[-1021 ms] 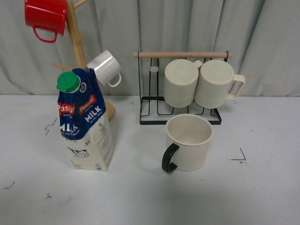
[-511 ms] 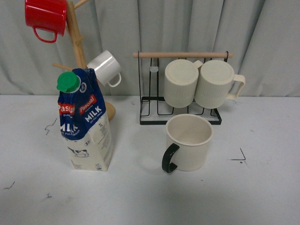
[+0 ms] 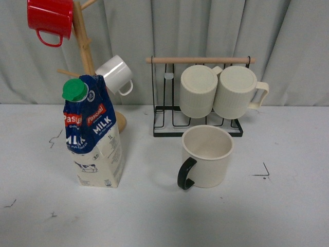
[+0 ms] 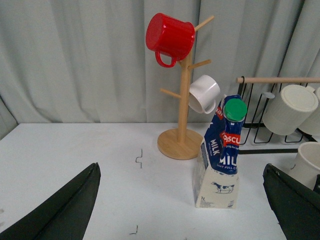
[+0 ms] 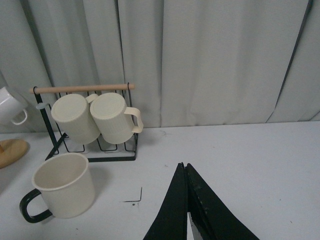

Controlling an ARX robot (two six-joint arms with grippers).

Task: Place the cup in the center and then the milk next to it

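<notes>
Two hands sit nearest, both empty: the left hand (image 4: 180, 170) spread wide, the right hand (image 5: 184, 167) pinched closed; further in, the cup (image 3: 208, 157) stands upright right of the middle of the desk (image 3: 154, 221), the milk (image 3: 95, 139) well apart toward the left edge. Overreaching the cup could strike the wire rack (image 3: 169, 60) just behind it; squeezing the milk's crumpled top may tip it into the mug tree (image 3: 85, 46) behind.

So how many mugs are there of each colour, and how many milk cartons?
Red mug: 1
White mug: 1
Cream: 3, the cup and two ribbed mugs
Milk: 1
Total: 6
</notes>
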